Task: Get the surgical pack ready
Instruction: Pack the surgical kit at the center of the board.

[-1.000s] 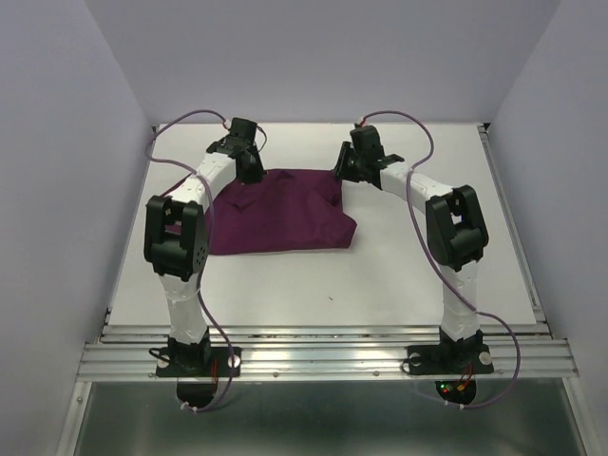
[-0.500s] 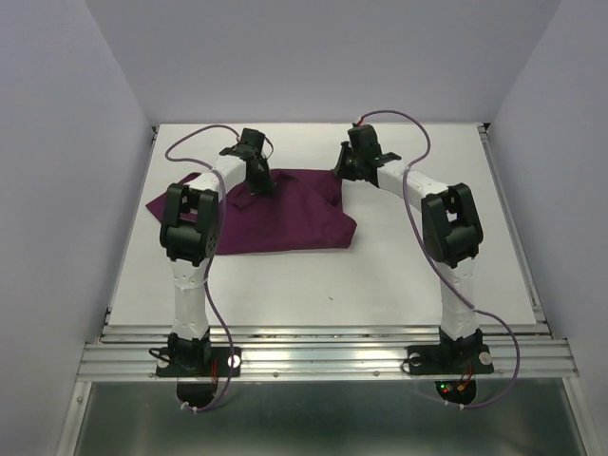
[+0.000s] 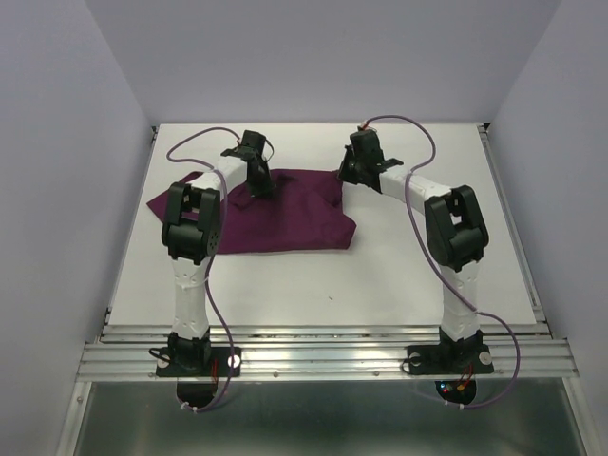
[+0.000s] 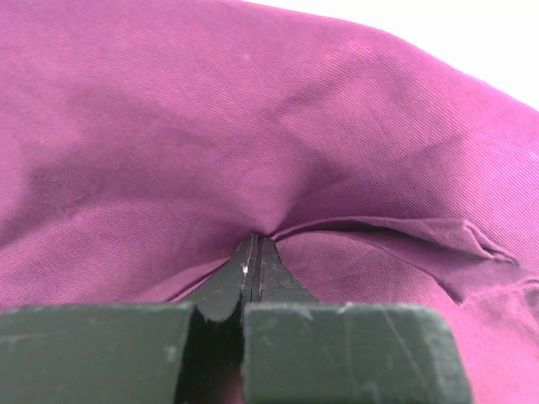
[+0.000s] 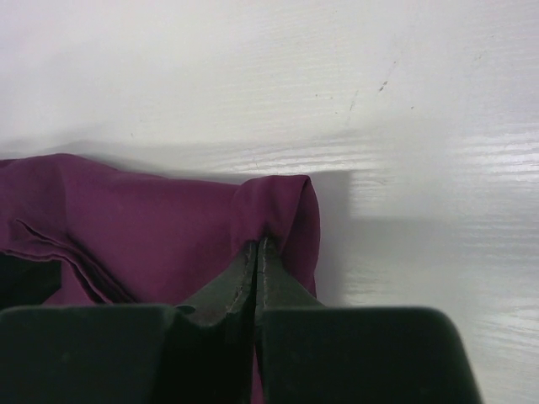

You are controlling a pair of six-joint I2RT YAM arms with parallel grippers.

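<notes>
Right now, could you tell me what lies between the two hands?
Only the deep-purple cloth wrap, seen in the top view; the left hand and right hand are both shut on it.

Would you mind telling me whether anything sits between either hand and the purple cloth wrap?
Nothing visible does. The left hand is shut on a fold of the purple cloth wrap, and the right hand is shut on its far right corner, with nothing in between.
</notes>
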